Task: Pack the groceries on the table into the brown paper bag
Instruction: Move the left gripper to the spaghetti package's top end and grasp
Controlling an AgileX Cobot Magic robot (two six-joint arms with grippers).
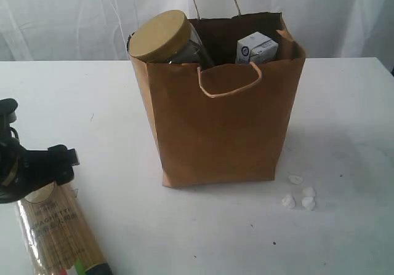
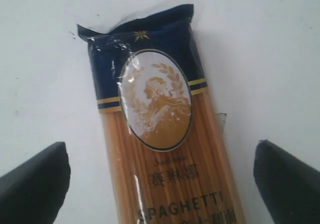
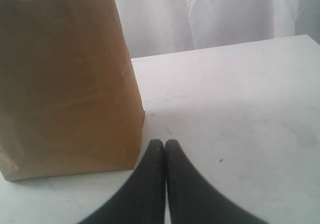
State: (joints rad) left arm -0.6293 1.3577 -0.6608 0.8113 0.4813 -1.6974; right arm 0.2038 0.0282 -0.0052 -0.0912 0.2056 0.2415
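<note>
Two groceries already stand in the brown paper bag [image 1: 221, 127], which is upright near the middle of the white tabletop [image 1: 345, 115]. The tan-lidded clear jar [image 1: 161, 36] leans at its left side with the lid above the rim. The small white-blue packet [image 1: 256, 48] shows at the right side, just under the rim.

The blue-ended spaghetti packet [image 1: 58, 232] lies flat on the tabletop at the near left, well apart from the bag. In the exterior view its far end is hidden under the left hand [image 2: 160, 145]. The left wrist view shows that hand spread wide, with one dark finger on each side of the packet and neither touching it.

The right hand [image 3: 164, 143] has its fingers pressed together with nothing between them. It is well above the tabletop near the bag, not touching it.

Four tiny white lumps [image 1: 300, 195] lie just off the bag's near right corner. A white curtain [image 1: 74, 16] hangs behind.
</note>
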